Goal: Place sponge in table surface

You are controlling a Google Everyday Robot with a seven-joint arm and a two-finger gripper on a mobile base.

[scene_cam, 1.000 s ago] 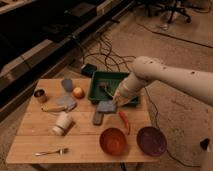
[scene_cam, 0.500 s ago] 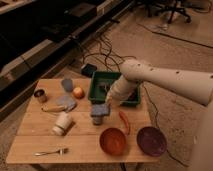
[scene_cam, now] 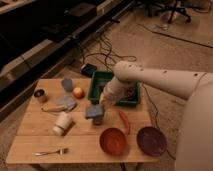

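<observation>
While over the table (scene_cam: 35, 140): my gripper (scene_cam: 98, 111) is low at centre.
Grip: closed on the sponge (scene_cam: 93, 111).
Sponge: between tray (scene_cam: 98, 80) and bowl (scene_cam: 113, 141).

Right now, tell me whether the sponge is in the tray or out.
Out. The sponge sits over the table surface, in front of the green tray, with the claw at it.

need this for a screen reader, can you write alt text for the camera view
A white robot arm reaches down over a wooden table, its gripper just above a blue-grey sponge near the table's middle, beside a green tray. Around it lie a red bowl, a purple plate, a white cup, a fork and an apple.
</observation>
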